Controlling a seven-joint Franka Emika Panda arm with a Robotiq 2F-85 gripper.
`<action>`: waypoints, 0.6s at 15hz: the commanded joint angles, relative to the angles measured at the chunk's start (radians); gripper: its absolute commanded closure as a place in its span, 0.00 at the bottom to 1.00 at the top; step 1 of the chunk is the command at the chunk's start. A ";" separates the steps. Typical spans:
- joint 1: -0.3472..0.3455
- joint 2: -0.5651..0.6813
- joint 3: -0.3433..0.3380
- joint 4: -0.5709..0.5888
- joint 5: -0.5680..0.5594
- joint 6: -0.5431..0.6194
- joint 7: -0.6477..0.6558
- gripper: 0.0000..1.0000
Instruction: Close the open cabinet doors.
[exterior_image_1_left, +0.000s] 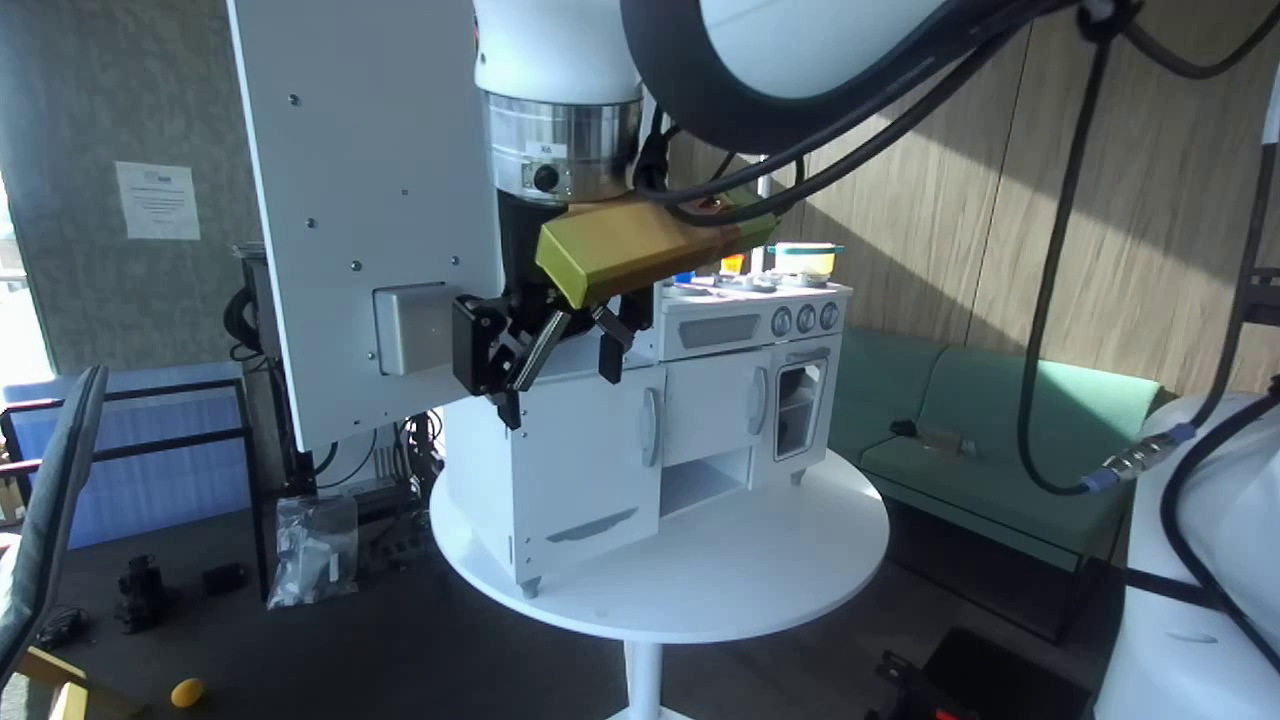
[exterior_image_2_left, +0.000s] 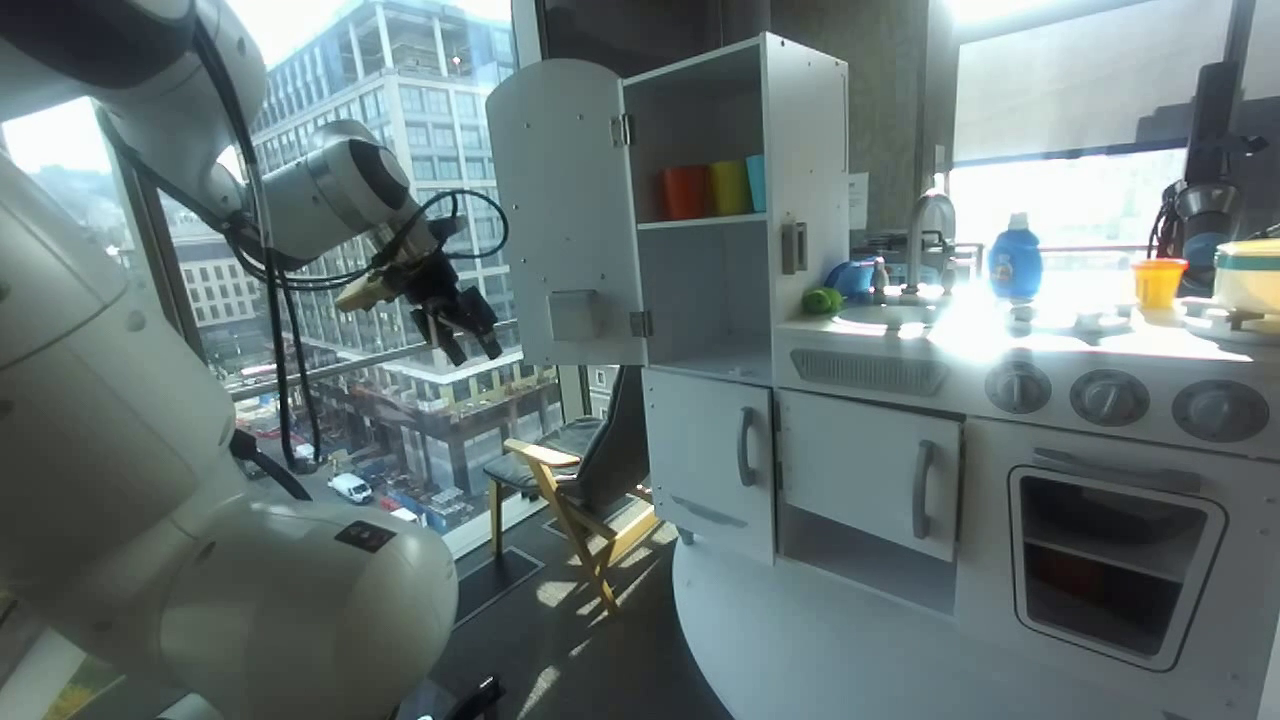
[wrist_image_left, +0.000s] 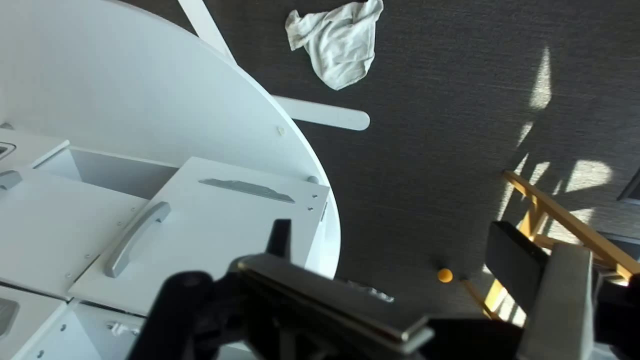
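Upper door (exterior_image_2_left: 568, 215) open, the cabinet (exterior_image_2_left: 705, 290) tops a table (exterior_image_1_left: 760, 570) near windows (exterior_image_2_left: 440, 150).

The tall door (exterior_image_1_left: 365, 180) looks smooth and matt from here, its hinges (exterior_image_2_left: 622, 130) shiny metal; smooth desk (exterior_image_1_left: 750, 570) too, wooden chair frame (exterior_image_2_left: 543, 453), wrinkled cloth rag (wrist_image_left: 342, 47), crinkly see-through plastic bag (exterior_image_1_left: 314, 555)

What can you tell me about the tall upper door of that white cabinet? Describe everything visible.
The upper door is a flat white panel, apparently painted board, with a curved top edge, small screws and a boxy fitting low down. It stands upright, swung wide open with its inner face showing, attached to the white cabinet by two metal-looking hinges. A gap separates it from the tool.
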 joint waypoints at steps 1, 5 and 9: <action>0.010 -0.016 0.114 0.052 -0.022 0.077 0.030 0.00; -0.081 0.134 0.241 0.215 -0.122 0.161 0.143 0.00; -0.195 0.320 0.343 0.393 -0.380 0.169 0.338 0.00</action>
